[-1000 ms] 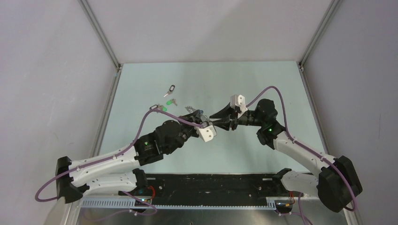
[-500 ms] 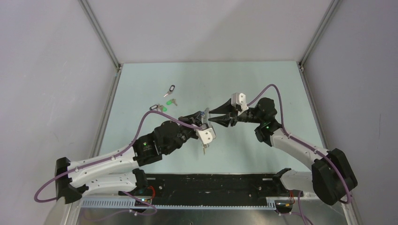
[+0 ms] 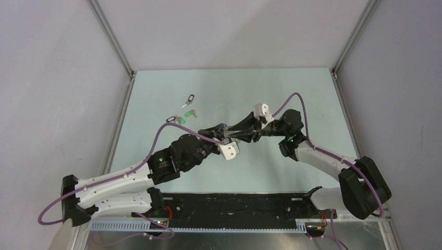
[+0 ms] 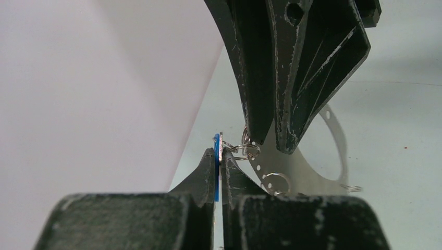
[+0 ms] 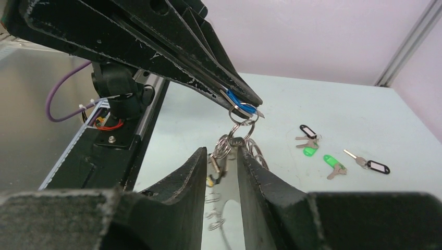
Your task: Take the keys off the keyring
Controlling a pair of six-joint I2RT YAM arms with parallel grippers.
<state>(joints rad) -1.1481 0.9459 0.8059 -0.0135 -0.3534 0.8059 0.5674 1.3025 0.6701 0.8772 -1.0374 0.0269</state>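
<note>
My left gripper [image 3: 225, 127] is shut on a blue-tagged key [image 4: 216, 156], held above the table; its tips also show in the right wrist view [image 5: 245, 107]. A small split ring [image 4: 246, 151] links that key to the keyring [image 4: 318, 156], a flat silvery loop with holes that hangs below. My right gripper [image 3: 232, 135] meets the left one tip to tip. Its jaws stand narrowly apart around the keyring [image 5: 230, 174] and a bunch of small rings [image 5: 234, 139]. A yellow tag [image 5: 211, 181] hangs on the ring. My right fingers [image 4: 258, 94] come in level from the right.
Loose keys lie on the table at the far left: a black-tagged key [image 3: 189, 99], a green one [image 3: 186, 113], and a black-tagged key with a green one [image 3: 176, 120]. They also show in the right wrist view [image 5: 309, 151]. The left frame post [image 3: 120, 112] stands close by.
My right gripper has stayed at the left gripper's tips and its narrowly open jaws have closed slightly around the keyring. The left gripper keeps its hold.
</note>
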